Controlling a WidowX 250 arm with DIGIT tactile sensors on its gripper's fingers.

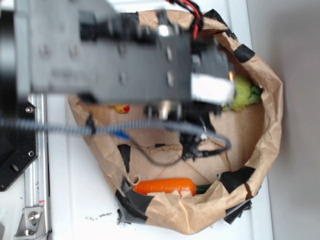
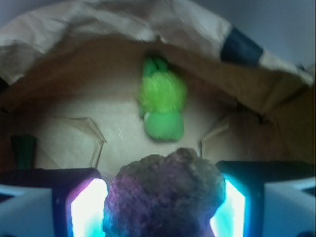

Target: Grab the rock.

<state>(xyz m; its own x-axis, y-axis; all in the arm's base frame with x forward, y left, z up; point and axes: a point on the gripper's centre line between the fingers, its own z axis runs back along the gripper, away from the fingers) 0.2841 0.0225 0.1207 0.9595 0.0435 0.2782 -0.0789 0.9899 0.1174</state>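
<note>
a: where does the rock [image 2: 165, 195] sit against the jaws, going left to right in the wrist view?

b: left pad [image 2: 88, 210] glowing at the lower left, then the rock filling the gap, then the right pad [image 2: 231, 207]. it lies dead between them, not off to either side, and both pads look to be touching its flanks. i'd judge the gripper [image 2: 160, 212] closed onto it.

a: any long axis?

b: a little wider than tall from here, running pad to pad. its underside is out of frame.

a: and its look?

b: a rough, lumpy, dark grey-brown lump, mottled, tinted purple by the pad light.

a: what's beyond it?

b: the green plush toy [image 2: 161, 101], well apart, near the far wall of the paper bag [image 2: 89, 24]. in the exterior view the arm hides the rock entirely; only 1 carrot [image 1: 166, 186] shows by the near wall.
</note>
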